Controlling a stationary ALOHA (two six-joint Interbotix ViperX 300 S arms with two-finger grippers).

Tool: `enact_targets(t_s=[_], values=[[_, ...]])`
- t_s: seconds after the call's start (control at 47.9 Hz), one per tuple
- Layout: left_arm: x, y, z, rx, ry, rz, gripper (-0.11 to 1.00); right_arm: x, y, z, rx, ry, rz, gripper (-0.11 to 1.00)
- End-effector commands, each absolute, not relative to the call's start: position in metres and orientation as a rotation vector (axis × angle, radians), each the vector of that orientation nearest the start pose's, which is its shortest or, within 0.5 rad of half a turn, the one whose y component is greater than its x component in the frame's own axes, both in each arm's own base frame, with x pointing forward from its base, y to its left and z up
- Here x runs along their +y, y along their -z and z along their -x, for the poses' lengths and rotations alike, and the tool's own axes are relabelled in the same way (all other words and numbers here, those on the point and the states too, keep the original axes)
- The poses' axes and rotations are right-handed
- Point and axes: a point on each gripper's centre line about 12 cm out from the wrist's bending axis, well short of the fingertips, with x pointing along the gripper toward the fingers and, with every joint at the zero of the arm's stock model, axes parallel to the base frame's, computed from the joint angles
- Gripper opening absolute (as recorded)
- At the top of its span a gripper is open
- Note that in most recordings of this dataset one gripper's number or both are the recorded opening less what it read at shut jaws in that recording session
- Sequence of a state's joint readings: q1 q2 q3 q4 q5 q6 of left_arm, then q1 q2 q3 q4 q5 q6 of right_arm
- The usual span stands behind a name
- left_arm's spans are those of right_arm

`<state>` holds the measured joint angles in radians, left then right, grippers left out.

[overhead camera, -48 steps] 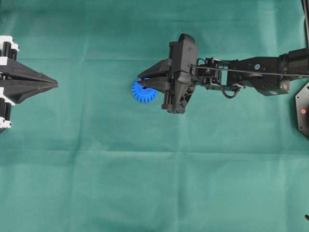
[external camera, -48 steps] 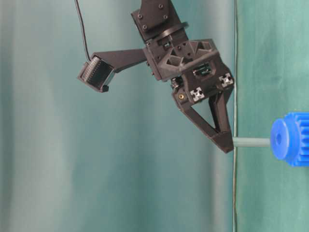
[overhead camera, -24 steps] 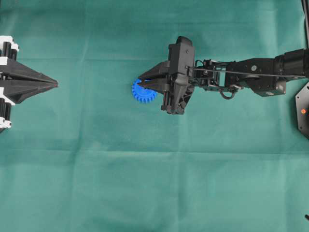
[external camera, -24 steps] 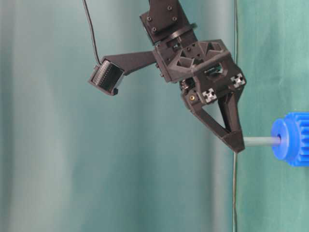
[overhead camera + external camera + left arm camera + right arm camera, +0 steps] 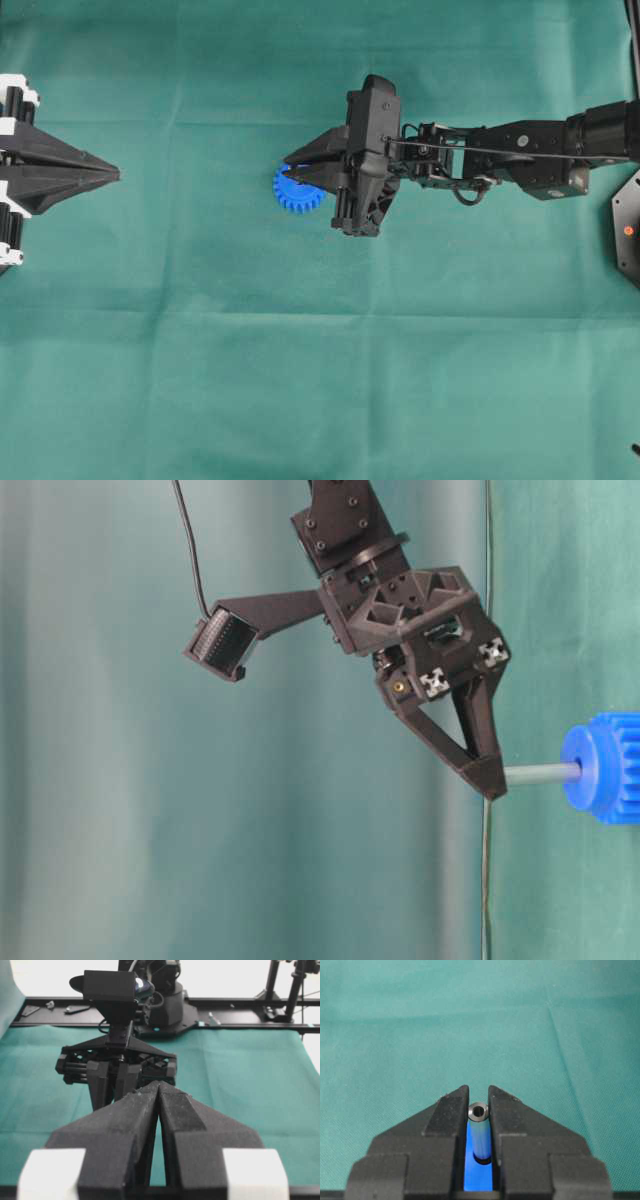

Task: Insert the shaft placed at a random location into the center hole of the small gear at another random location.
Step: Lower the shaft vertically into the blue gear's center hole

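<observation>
Two claws show on the green cloth (image 5: 300,350). On the right, the right claw (image 5: 292,171) is clamped on the grey pin (image 5: 540,773), whose far end sits in the middle hole of the blue gear (image 5: 297,190); that hole itself is hidden. On the left, the left claw (image 5: 112,175) is pressed together on nothing, well apart from the gear.

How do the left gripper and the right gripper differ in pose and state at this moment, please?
The left gripper sits at the table's edge, jaws shut on nothing; the right gripper is out over the small gear, jaws clamped on the shaft. The left lies level, while the right tilts down towards the gear. Both are black with wedge-shaped jaws.
</observation>
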<state>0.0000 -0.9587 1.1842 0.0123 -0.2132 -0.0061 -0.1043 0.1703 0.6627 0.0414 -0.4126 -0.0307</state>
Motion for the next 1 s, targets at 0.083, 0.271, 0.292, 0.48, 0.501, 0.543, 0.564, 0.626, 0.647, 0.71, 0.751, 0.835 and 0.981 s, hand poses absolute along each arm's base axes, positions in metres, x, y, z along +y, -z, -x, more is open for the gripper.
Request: enact_targets(t_s=[0.083,0.271,0.292,0.48,0.501,0.543,0.564,0.626,0.647,0.71,0.751,0.835,0.981], values=[[0.000,-0.287,-0.202,-0.006,0.000,-0.007,0.00,-0.045,-0.161,-0.418,0.374,0.115,-0.002,0.12],[0.000,-0.287,-0.202,-0.006,0.001,-0.006,0.00,-0.045,-0.169,-0.416,0.356,0.112,0.013,0.12],[0.000,-0.287,-0.202,-0.006,0.001,-0.006,0.00,-0.045,-0.170,-0.415,0.355,0.112,0.015,0.12],[0.000,-0.287,-0.202,-0.005,0.001,-0.006,0.00,-0.045,-0.171,-0.416,0.353,0.111,0.017,0.12],[0.000,-0.287,-0.202,-0.005,0.001,-0.006,0.00,-0.045,-0.170,-0.415,0.356,0.111,0.018,0.12],[0.000,-0.287,-0.202,-0.005,0.001,-0.006,0.00,-0.045,-0.170,-0.415,0.356,0.111,0.018,0.12],[0.000,-0.287,-0.202,-0.006,0.001,-0.006,0.00,-0.045,-0.169,-0.415,0.359,0.111,0.016,0.12],[0.000,-0.287,-0.202,-0.006,0.001,-0.007,0.00,-0.045,-0.169,-0.415,0.359,0.111,0.018,0.12],[0.000,-0.287,-0.202,-0.005,0.001,-0.006,0.00,-0.045,-0.168,-0.415,0.361,0.112,0.017,0.12],[0.000,-0.287,-0.202,-0.005,0.001,-0.007,0.00,-0.045,-0.167,-0.415,0.361,0.112,0.017,0.12],[0.000,-0.287,-0.202,-0.006,0.001,-0.006,0.00,-0.045,-0.165,-0.416,0.366,0.111,0.018,0.12],[0.000,-0.287,-0.202,-0.005,0.001,-0.006,0.00,-0.045,-0.160,-0.416,0.375,0.112,0.015,0.12],[0.000,-0.287,-0.202,-0.005,0.001,-0.006,0.00,-0.045,-0.154,-0.417,0.390,0.112,0.014,0.12]])
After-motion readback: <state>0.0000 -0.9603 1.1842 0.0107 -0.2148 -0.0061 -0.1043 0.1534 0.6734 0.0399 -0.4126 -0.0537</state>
